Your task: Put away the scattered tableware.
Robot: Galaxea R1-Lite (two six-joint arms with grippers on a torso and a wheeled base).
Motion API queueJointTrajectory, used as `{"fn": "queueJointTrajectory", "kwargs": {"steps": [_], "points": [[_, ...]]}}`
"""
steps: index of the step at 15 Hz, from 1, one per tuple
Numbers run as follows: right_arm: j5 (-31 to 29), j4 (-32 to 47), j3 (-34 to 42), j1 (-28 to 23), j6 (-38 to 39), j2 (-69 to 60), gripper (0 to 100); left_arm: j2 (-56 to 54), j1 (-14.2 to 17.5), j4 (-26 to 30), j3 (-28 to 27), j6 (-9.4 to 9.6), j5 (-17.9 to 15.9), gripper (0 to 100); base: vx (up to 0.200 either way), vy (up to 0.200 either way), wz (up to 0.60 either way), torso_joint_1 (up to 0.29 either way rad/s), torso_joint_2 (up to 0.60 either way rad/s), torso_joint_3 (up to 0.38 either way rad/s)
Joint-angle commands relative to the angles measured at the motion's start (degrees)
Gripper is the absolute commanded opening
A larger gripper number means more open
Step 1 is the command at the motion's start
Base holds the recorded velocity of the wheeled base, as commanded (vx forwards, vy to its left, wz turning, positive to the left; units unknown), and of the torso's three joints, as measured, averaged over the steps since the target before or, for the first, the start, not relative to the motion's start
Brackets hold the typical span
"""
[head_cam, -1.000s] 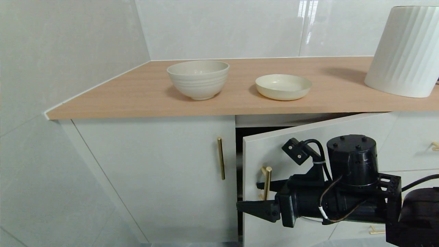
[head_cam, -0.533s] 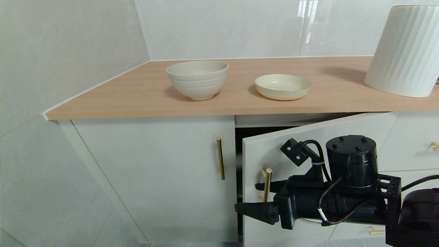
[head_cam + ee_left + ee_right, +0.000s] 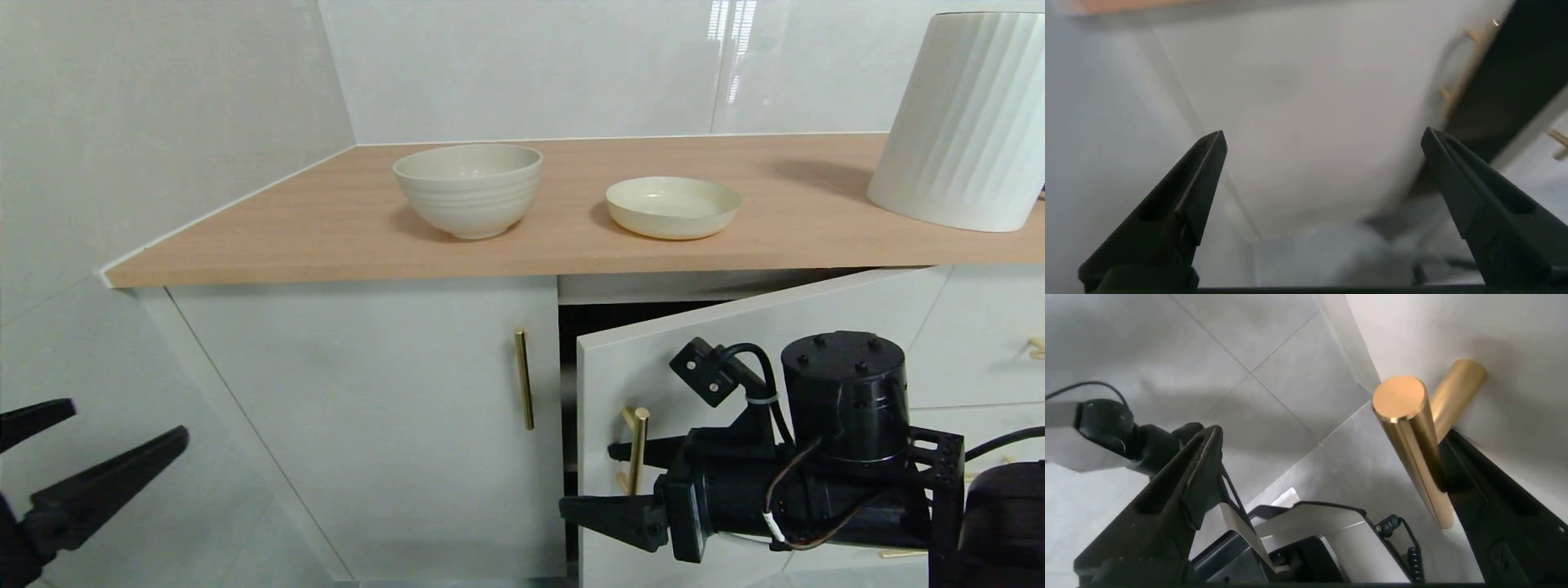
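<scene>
2 pieces of tableware, then. Where do they sit?

Both on the wooden countertop point(image 3: 326, 233). The deep cream bowl point(image 3: 468, 189) stands upright toward the left, and the shallow dish point(image 3: 673, 207) lies to its right, apart from it.

Anything else up there?

1 tall white ribbed container point(image 3: 963, 122) at the far right, well apart from the dish.

And below the counter?

2 white cabinet doors. The left door point(image 3: 367, 425) is shut, with a vertical gold bar handle point(image 3: 523, 378). The right door point(image 3: 653, 359) stands ajar, a dark gap showing along its edge.

Where is the right gripper point(image 3: 608, 482)?

Low in front of the ajar door, at its gold door handle point(image 3: 635, 445). In the right wrist view its fingers point(image 3: 1167, 506) are spread wide with the door handle point(image 3: 1421, 449) between them, close to 1 finger and not clamped.

And the left gripper point(image 3: 131, 418)?

Low at the left, before the tiled wall and well apart from the cabinet. Its fingers point(image 3: 1184, 204) are parted, with nothing between them.
</scene>
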Motion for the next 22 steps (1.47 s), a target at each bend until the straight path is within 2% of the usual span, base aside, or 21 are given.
{"fn": "queueJointTrajectory", "kwargs": {"steps": [1,2,3,4,5,6,9,11,12,13,14,16,19,20,22], "points": [[0.3,0.3,0.5,0.5,0.1,-0.3,100,12.7,-7.4,-1.1,-1.8,-0.42,0.0,100,0.000,0.000,0.00,0.000,0.00,0.000],[0.3,0.3,1.1,0.5,0.1,-1.2,100,15.0,-10.9,-2.0,-1.9,-0.77,0.0,100,0.000,0.000,0.00,0.000,0.00,0.000],[0.3,0.2,1.7,0.5,0.1,-1.4,100,15.7,-11.9,-2.3,-1.9,-1.12,0.0,100,0.000,0.000,0.00,0.000,0.00,0.000],[0.3,-1.7,3.9,0.5,0.1,-2.2,100,18.8,-15.5,-4.3,-2.1,-2.88,0.1,100,0.000,0.000,0.00,0.000,0.00,0.000],[0.3,-3.2,5.0,0.5,0.1,-2.3,100,20.1,-16.6,-5.5,-2.3,-3.50,0.4,100,0.000,0.000,0.00,0.000,0.00,0.000],[0.3,-5.1,6.2,0.5,0.1,-2.2,100,21.7,-17.1,-6.7,-2.4,-3.67,0.6,0,0.000,0.000,0.00,0.000,0.00,0.000],[0.3,-7.9,7.6,0.5,0.1,-2.2,100,24.8,-17.9,-9.9,-2.9,-3.85,0.3,0,0.000,0.000,0.00,0.000,0.00,0.000],[0.3,-8.5,8.3,0.4,0.2,-3.1,100,29.1,-25.3,-11.6,-3.2,-8.16,0.5,0,0.000,0.000,0.00,0.000,0.00,0.000],[0.3,-8.5,8.5,0.4,0.2,-3.5,100,30.8,-27.3,-12.2,-3.8,-9.91,0.5,0,0.000,0.000,0.00,0.000,0.00,0.000],[0.3,-8.5,8.5,0.4,0.3,-3.9,100,33.1,-28.5,-13.1,-4.8,-10.79,0.6,0,0.000,0.000,0.00,0.000,0.00,0.000],[0.3,-8.5,8.6,0.4,0.3,-4.1,100,36.2,-28.6,-14.6,-5.7,-10.79,0.6,0,0.000,0.000,0.00,0.000,0.00,0.000],[0.3,-8.5,8.7,0.4,0.2,-4.2,100,41.4,-28.6,-19.0,-6.5,-10.79,0.6,0,0.000,0.000,0.00,0.000,0.00,0.000],[0.2,-8.5,9.2,0.3,0.2,-4.8,100,50.6,-30.2,-31.3,-7.3,-10.97,0.2,0,0.000,0.000,0.00,0.000,0.00,0.000],[0.2,-8.5,9.4,0.3,0.1,-4.7,100,52.6,-31.3,-33.9,-7.3,-11.23,0.1,0,0.000,0.000,0.00,0.000,0.00,0.000],[0.1,-8.5,9.5,0.3,0.1,-5.0,100,54.0,-34.5,-36.3,-7.4,-14.66,0.3,0,0.000,0.000,0.00,0.000,0.00,0.000]]}}
